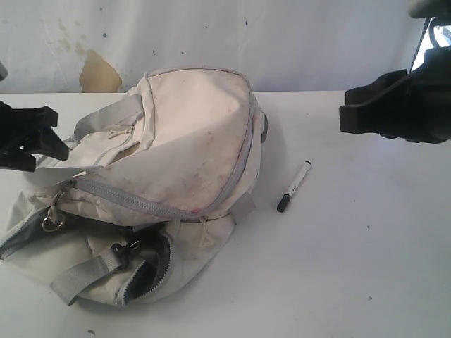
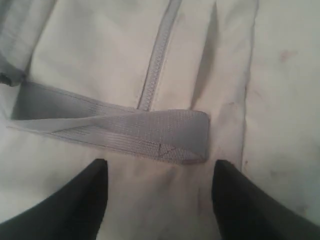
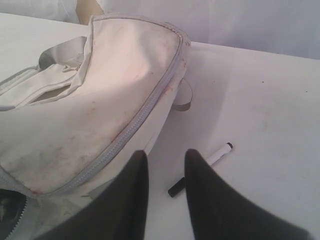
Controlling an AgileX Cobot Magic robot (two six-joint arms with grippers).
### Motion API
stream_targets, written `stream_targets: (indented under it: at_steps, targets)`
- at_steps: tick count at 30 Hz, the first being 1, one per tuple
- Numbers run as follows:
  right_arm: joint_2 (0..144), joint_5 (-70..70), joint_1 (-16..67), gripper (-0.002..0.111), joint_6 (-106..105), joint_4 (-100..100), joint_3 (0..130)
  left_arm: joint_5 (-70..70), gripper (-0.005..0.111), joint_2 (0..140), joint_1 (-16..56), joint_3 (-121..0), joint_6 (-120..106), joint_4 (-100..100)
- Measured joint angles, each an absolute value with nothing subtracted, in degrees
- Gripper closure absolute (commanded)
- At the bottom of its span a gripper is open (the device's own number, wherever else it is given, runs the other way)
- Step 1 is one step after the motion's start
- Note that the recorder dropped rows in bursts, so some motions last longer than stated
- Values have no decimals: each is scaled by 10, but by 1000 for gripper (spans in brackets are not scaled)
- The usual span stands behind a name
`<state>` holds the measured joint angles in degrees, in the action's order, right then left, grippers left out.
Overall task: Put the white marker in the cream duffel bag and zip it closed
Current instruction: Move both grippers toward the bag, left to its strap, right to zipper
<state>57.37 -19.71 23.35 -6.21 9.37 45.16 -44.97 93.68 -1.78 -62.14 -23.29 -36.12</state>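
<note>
While the marker (image 1: pixel 294 186) lies on the bench (image 1: pixel 352 267) just beside the bag (image 1: pixel 183 141), left gripper (image 2: pixel 160 200) and right gripper (image 3: pixel 165 200) have jaws released, empty. Pickup seems unstarted; next, the left must grasp the bag's strap.

Exterior: bright, flat, cool-white light. Table (image 1: pixel 366 267) is near blown out, frame low-res and blocky. Soft shadow under cream duffel bag (image 1: pixel 183 155) along the near edge. Left wrist: warmer cast, whole frame soft. Right wrist: bag throws faint shadow toward white marker (image 3: pixel 217 155); right gripper (image 3: pixel 166 152) black, defocused, no detail.
</note>
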Motion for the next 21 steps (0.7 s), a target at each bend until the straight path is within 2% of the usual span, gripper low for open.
stream_targets:
  at_steps: [5, 10, 13, 15, 17, 18, 19, 20, 21]
  targets:
    - [574, -197, 233, 83, -62, 94, 452, -505, 22, 1007, -18, -654, -326, -445]
    - [574, -197, 233, 83, -62, 99, 452, -543, 23, 1055, -17, -681, -375, -475]
    - [574, -197, 233, 83, -62, 102, 452, -549, 30, 1078, -17, -683, -389, -475]
    - [574, -197, 233, 83, -62, 103, 452, -555, 42, 1094, -17, -683, -392, -476]
    - [574, -197, 233, 83, -62, 103, 452, -569, 70, 1114, -17, -684, -393, -483]
    - [574, -197, 233, 83, -62, 103, 452, -573, 91, 1119, -17, -684, -393, -486]
    - [574, -197, 233, 83, -62, 104, 452, -579, 101, 1124, -17, -684, -394, -488]
    - [574, -197, 233, 83, -62, 104, 452, -584, 106, 1125, -17, -684, -398, -488]
    - [574, -197, 233, 83, -62, 104, 452, -597, 106, 1127, -17, -692, -412, -489]
